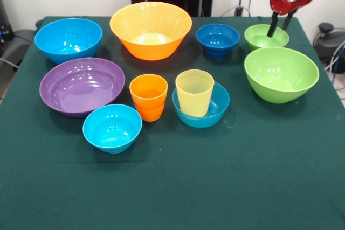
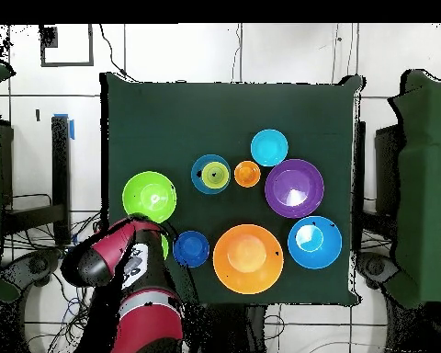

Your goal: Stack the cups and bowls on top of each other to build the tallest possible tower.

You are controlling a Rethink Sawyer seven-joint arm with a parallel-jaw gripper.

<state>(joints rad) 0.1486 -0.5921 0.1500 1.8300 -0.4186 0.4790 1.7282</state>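
Note:
My gripper (image 1: 280, 29) hangs open over the small lime green bowl (image 1: 259, 39) at the back right. One finger dips inside the bowl and the other stands at its far rim. The pale yellow cup (image 1: 194, 92) stands upright inside a small light blue bowl (image 1: 218, 106) mid-table. The orange cup (image 1: 149, 97) stands just left of it, on the cloth. In the overhead view the arm (image 2: 123, 253) hides the small green bowl, and the yellow cup (image 2: 214, 174) and orange cup (image 2: 247, 173) show side by side.
Standing singly on the green cloth (image 1: 215, 187) are a large orange bowl (image 1: 151, 28), large blue bowl (image 1: 68, 39), purple bowl (image 1: 82, 85), large green bowl (image 1: 281, 74), dark blue small bowl (image 1: 218, 40) and a second light blue bowl (image 1: 112, 127).

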